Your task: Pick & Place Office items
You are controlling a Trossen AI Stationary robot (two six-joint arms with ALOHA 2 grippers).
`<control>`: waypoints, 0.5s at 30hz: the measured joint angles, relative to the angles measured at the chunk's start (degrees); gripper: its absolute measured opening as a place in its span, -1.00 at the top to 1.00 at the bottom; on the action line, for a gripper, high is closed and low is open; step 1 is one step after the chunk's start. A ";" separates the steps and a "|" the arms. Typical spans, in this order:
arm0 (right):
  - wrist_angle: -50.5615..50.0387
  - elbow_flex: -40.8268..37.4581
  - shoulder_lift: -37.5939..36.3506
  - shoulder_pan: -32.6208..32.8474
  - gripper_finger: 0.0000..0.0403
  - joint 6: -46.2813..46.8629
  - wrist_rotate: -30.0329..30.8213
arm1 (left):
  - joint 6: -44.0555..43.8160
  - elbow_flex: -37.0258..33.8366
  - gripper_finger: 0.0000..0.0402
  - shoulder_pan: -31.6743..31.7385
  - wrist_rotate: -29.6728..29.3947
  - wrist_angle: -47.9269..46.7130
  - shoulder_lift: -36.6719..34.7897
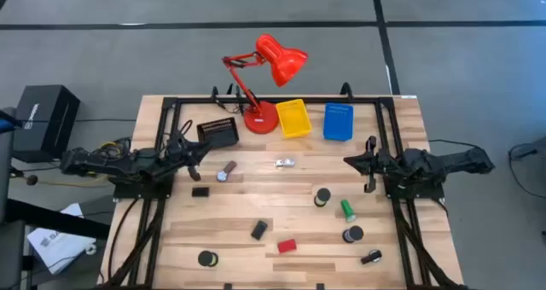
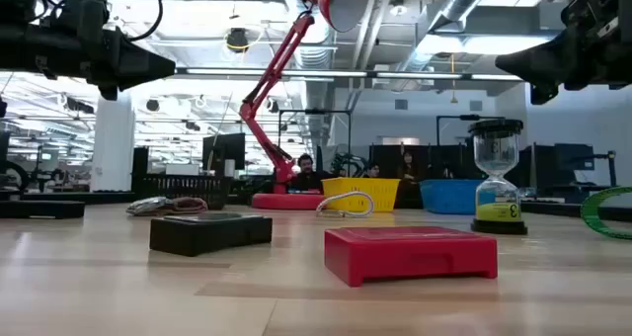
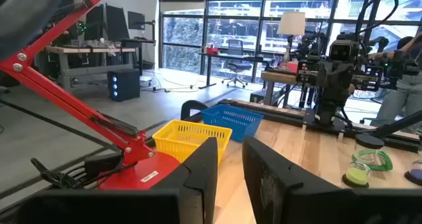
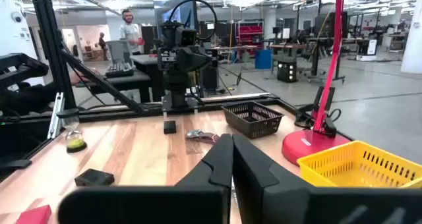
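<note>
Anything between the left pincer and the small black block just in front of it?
Nothing visible. The left pincer hovers above bare table, empty and slightly open; the black block lies apart from other items.

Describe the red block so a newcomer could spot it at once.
Start from the red desk lamp at the table's far edge and come straight across to the near edge. There lies the red block, a flat little slab beside a black block; it is the only red block on the wood.
</note>
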 joint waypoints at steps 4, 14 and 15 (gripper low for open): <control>0.00 0.00 -0.02 -0.09 1.00 -2.33 0.28 | -0.02 0.00 0.67 0.00 0.00 0.00 0.00; 0.00 -0.01 0.00 -0.07 1.00 -1.43 0.24 | -3.77 0.00 0.67 0.00 0.01 0.02 0.00; 0.00 0.00 0.00 -0.07 1.00 -1.37 0.23 | -5.70 0.00 0.67 0.00 0.02 0.02 0.00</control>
